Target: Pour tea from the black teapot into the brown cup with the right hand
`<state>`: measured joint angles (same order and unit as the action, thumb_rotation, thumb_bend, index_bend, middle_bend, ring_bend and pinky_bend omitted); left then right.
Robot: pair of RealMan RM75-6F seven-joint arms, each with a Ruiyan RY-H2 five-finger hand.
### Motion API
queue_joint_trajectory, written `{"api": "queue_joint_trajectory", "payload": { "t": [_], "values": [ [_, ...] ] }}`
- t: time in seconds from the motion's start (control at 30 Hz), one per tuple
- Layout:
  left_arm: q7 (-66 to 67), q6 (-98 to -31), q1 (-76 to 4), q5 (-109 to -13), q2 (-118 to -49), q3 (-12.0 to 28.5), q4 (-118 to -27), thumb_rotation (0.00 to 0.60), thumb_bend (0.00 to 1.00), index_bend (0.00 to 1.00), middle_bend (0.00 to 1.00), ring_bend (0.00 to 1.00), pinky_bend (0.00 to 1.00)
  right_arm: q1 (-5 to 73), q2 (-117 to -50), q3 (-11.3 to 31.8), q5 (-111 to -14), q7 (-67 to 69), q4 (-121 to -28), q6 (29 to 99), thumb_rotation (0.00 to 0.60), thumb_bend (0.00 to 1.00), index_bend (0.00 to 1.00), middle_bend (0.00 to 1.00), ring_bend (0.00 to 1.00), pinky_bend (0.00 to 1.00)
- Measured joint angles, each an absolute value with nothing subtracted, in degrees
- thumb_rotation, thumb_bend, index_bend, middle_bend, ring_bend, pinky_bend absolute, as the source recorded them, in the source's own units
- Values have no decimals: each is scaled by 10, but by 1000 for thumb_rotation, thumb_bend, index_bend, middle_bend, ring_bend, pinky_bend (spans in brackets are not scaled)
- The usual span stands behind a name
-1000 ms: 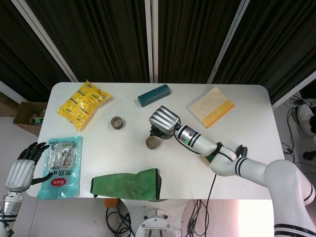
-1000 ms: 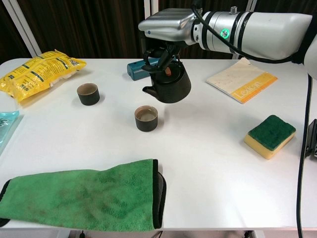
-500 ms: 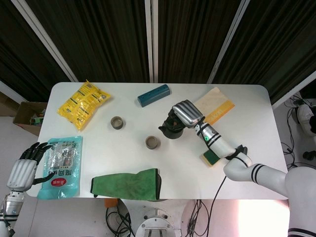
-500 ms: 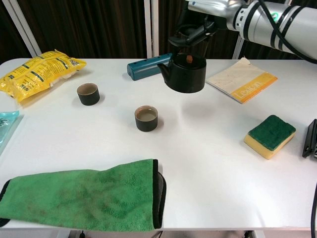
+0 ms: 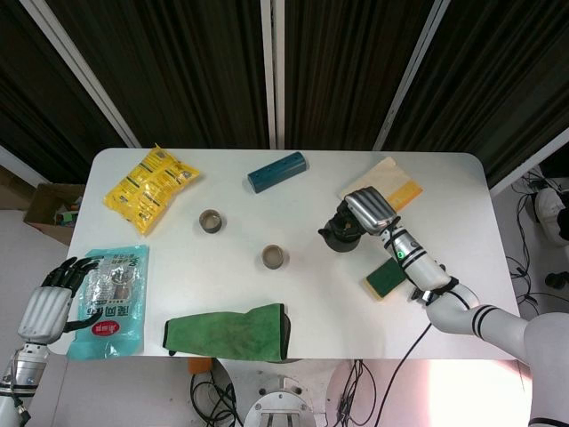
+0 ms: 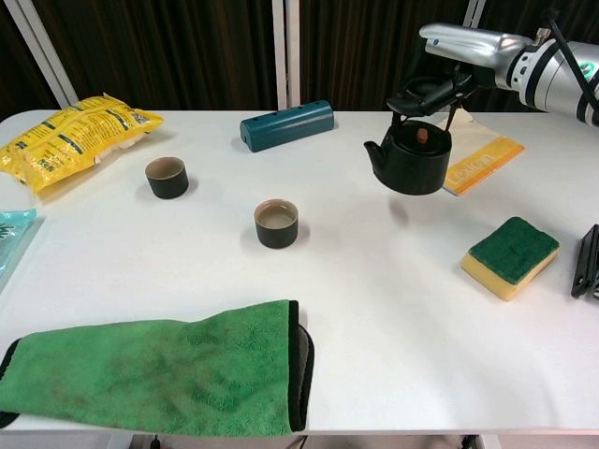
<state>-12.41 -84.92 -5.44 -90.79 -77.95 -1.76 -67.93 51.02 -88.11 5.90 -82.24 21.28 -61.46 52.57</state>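
1. The black teapot [image 6: 410, 159] hangs upright in the air, held by its handle in the fingers of the right hand [image 6: 447, 67], with its spout pointing towards the brown cup [image 6: 276, 224].
2. The brown cup stands well apart to the teapot's left, near the middle of the table, with pale liquid inside.
3. Just behind the teapot lies a yellow and cream booklet [image 6: 482, 154], and near it, towards the front right, a green and yellow sponge [image 6: 510, 255].
4. A second dark cup [image 6: 167, 177] stands farther left; a teal box [image 6: 286, 124] lies at the back.
5. A yellow snack bag [image 5: 149, 186] sits at the back left, and a folded green cloth [image 6: 154, 381] lies along the front edge.
6. The left hand [image 5: 55, 297] hovers with fingers apart and holding nothing at the table's left edge, its fingertips above a light blue packet [image 5: 111, 299].
7. The white table [image 6: 393, 309] stands before dark curtains [image 5: 276, 67] with pale vertical rails.
8. One second ago the teapot was tilted just behind the brown cup; since then the right hand has carried it rightwards and levelled it.
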Motion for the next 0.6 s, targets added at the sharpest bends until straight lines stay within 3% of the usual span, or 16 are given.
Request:
{"api": "queue_joint_trajectory", "payload": {
  "t": [0.6],
  "values": [
    [-129,-849,-55,-908,-780,-19,-676,600,87,174,126,94,205,502,-944,28,-866,220,-516,518,600,485,1000,1000,948,808]
  ]
}}
